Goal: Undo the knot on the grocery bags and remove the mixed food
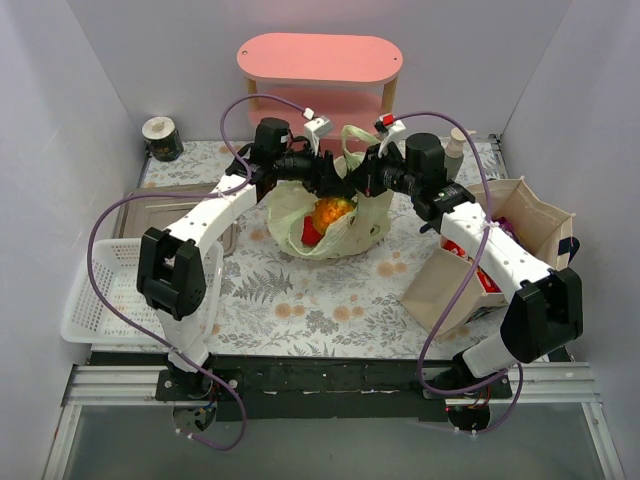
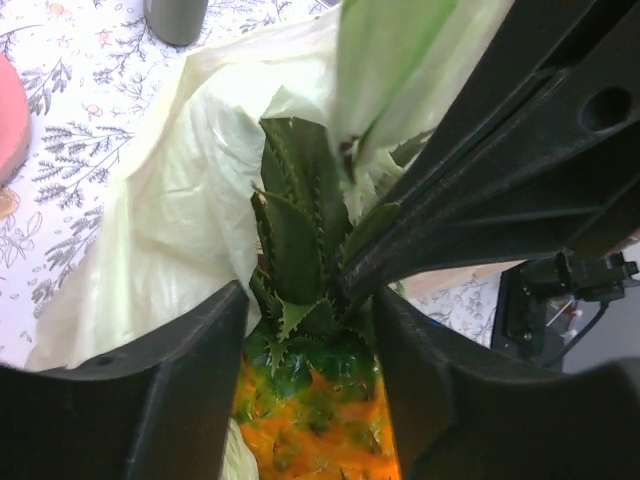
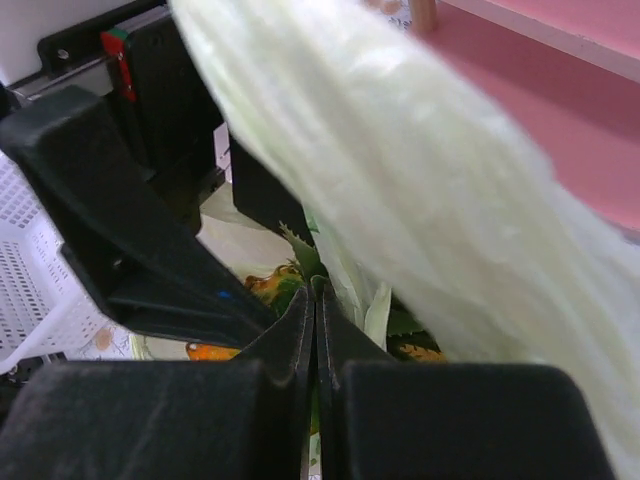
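Left jaws apart astride pineapple (image 2: 312,425) (inside bag (image 2: 170,220)); right jaws closed.

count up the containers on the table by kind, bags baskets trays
bags: 2, the plastic bag and the tote
baskets: 1, the white mesh basket
trays: 1, the metal tray
total: 4
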You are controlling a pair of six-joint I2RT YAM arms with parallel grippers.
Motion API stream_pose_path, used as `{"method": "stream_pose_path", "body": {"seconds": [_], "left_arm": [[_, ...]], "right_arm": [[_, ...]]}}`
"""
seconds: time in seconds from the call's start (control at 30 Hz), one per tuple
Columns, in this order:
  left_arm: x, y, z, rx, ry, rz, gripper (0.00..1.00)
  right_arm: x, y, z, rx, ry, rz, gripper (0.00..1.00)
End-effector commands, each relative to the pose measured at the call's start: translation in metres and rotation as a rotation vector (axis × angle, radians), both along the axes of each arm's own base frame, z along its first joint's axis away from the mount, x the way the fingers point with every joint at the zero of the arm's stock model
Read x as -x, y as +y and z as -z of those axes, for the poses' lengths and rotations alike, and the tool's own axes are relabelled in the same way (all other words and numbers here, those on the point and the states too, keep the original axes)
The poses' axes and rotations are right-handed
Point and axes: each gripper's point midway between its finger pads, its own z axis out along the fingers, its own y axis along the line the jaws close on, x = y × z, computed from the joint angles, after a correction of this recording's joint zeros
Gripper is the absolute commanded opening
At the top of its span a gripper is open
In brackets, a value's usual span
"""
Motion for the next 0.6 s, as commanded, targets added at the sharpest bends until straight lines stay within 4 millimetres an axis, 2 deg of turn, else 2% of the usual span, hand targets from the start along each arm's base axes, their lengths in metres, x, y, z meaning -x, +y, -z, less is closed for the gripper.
{"method": "stream_pose_path", "body": {"seconds": [0.0,0.1,0.13,0.17,0.2,0.27,0.3,0.37,0.43,0.5,0.57], "left_arm": [[-0.008,-0.006,-0.003,0.013,-0.046,0.005,0.39],[-0.002,-0.009,-0.006,0.026,-0.045,0.043,0.17],[-0.001,-0.009,-0.008,0.028,-0.046,0.051,0.00],[0.000,-0.008,-0.009,0.023,-0.053,0.058,0.00],[0.003,-0.006,-0.008,0.015,-0.042,0.061,0.00],[0.008,-0.004,-0.010,0.014,-0.044,0.085,0.00],[0.010,-0.001,-0.007,0.005,-0.035,0.087,0.00],[0.014,0.004,-0.009,0.004,-0.039,0.089,0.00],[0.014,0.008,-0.009,0.000,-0.040,0.083,0.00],[0.013,0.011,-0.012,0.001,-0.051,0.077,0.00],[0.014,0.011,-0.016,0.006,-0.055,0.082,0.00]], "right_arm": [[0.001,0.001,-0.034,-0.066,-0.091,-0.012,0.01],[0.002,-0.001,-0.029,-0.054,-0.091,-0.011,0.01],[0.001,-0.004,-0.024,-0.042,-0.081,0.005,0.01],[0.000,-0.008,-0.022,-0.033,-0.080,0.020,0.04],[-0.003,-0.015,-0.023,-0.027,-0.082,0.045,0.29],[-0.009,-0.031,-0.018,-0.019,-0.058,0.102,0.49],[-0.017,-0.049,-0.021,-0.025,-0.055,0.145,0.59],[-0.022,-0.064,-0.020,-0.032,-0.039,0.175,0.63],[-0.035,-0.092,-0.015,-0.012,-0.039,0.249,0.64],[-0.045,-0.116,-0.005,0.010,-0.030,0.321,0.64],[-0.051,-0.129,0.006,0.046,-0.027,0.368,0.64]]}}
